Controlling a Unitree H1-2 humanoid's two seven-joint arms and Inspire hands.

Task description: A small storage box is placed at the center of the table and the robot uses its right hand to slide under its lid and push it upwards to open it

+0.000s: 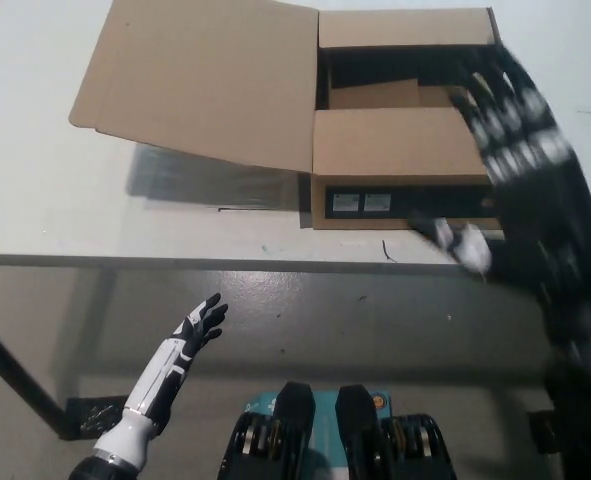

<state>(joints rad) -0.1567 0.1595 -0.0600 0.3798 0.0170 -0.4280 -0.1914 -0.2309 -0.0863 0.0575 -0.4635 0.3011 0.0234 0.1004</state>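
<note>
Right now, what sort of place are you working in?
Probably a lab or workshop test bench: a plain white table, one open cardboard box, and a bare grey floor below.

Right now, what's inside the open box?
The cardboard box shows a dark interior with a brown cardboard piece. A flap hides the near half; the blurred right hand covers the right end.

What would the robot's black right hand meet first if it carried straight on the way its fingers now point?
Probably the cardboard box: the right hand, open and blurred, points up-picture across the box's right end. Its height above the box is unclear, so it might pass over.
</note>
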